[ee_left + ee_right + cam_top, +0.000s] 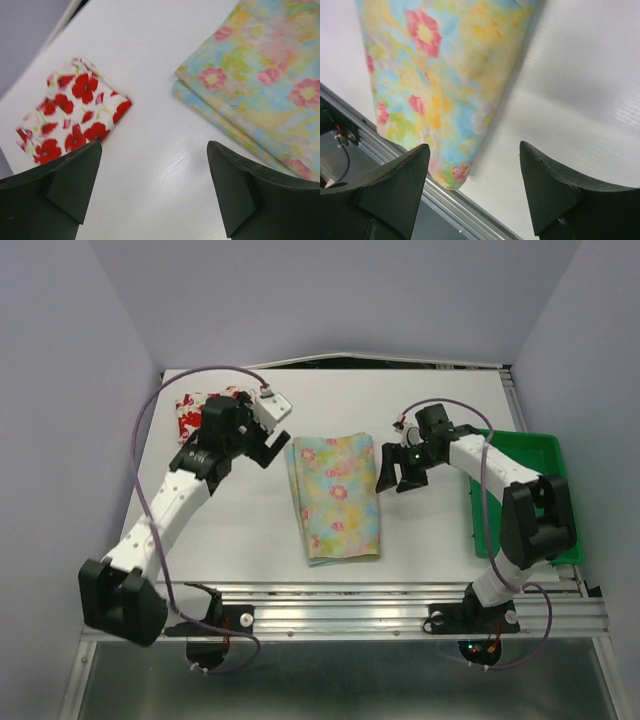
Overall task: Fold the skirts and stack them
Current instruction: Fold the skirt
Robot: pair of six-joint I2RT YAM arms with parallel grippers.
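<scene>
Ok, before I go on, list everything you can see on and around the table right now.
red-flowered skirt: one, white with red flowers, folded small, far left of the table
pastel skirt: one, pale yellow with pink, blue and green flowers, folded into a long strip, middle of the table
tray: one, green, right edge of the table, partly under the right arm
table: one, white
cables: two, purple, one looping along each arm
left arm, right arm: black and white, bases at the near edge
left gripper: black, open, holding nothing, between the two skirts
right gripper: black, open, holding nothing, by the pastel skirt's right edge
</scene>
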